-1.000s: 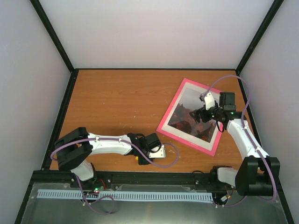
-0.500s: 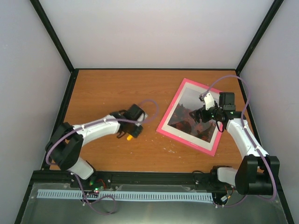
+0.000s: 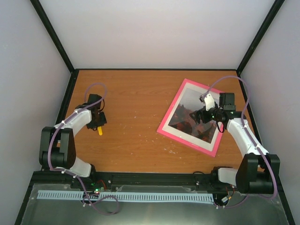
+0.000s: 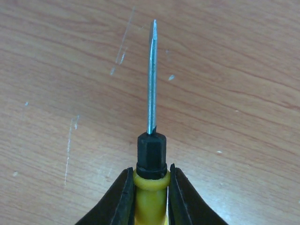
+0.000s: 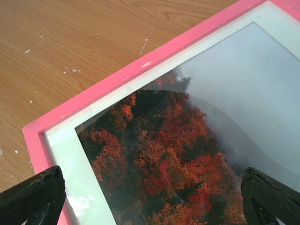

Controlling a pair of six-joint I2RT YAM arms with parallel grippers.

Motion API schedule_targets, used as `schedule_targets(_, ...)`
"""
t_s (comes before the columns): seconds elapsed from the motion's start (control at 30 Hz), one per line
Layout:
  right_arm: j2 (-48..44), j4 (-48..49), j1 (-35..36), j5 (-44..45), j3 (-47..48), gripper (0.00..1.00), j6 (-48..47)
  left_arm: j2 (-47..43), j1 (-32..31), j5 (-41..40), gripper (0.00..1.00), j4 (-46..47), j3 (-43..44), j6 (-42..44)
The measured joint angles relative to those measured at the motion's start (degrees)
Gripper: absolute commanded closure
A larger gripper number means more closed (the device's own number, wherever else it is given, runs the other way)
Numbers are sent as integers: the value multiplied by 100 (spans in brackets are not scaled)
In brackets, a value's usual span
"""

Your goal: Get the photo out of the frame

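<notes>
The frame (image 3: pixel 173 106), with a thin pink border, lies face up and askew on the right of the table. Inside it the photo (image 3: pixel 186 115) shows misty grey sky and red-orange trees behind a white mat. My right gripper (image 3: pixel 202 117) hovers over the photo (image 5: pixel 178 154) with its jaws wide open and nothing between them (image 5: pixel 152 197). The pink frame corner (image 5: pixel 140 70) lies just ahead of it. On the far left, my left gripper (image 3: pixel 97 121) is shut on a yellow-handled screwdriver (image 4: pixel 150 201), whose metal blade (image 4: pixel 152 79) points out over bare wood.
A white mat (image 5: pixel 70 154) borders the photo inside the frame. The wooden table (image 3: pixel 131 98) is boxed in by black rails and pale walls. Small white flecks dot the wood near the frame's lower left edge.
My left arm has swung the screwdriver from the front centre of the table out to the far left. The right arm and the frame have not moved.
</notes>
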Motion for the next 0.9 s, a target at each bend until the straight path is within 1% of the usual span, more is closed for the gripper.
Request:
schedule_targets(0.1, 68, -15, 0, -11, 0, 0, 0, 76, 76, -98, 86, -33, -31, -151)
schedule_targets(0.2, 83, -33, 0, -24, 0, 0, 0, 234, 162, -87, 76, -17, -31, -179)
schedule_targets(0.23, 83, -33, 0, -28, 0, 0, 0, 306, 212, -81, 75, -13, -31, -186)
schedule_targets(0.57, 151, -35, 0, -44, 7, 0, 0, 472, 516, 28, 73, 68, -98, -177)
schedule_targets(0.6, 164, -35, 0, -46, 7, 0, 0, 476, 522, 35, 70, 70, -101, -177)
schedule_targets(0.67, 179, -35, 0, -48, 7, 0, 0, 476, 527, 46, 53, 70, -101, -160)
schedule_targets(0.7, 179, -37, 0, -48, 7, 0, 0, 474, 527, 39, 50, 63, -101, -133)
schedule_targets(0.8, 179, -35, 0, -55, 11, 0, 0, 424, 538, 79, 45, 9, -92, -129)
schedule_targets(0.9, 181, -44, 0, 0, 26, 0, 0, 164, 535, 190, 45, -116, -13, -107)
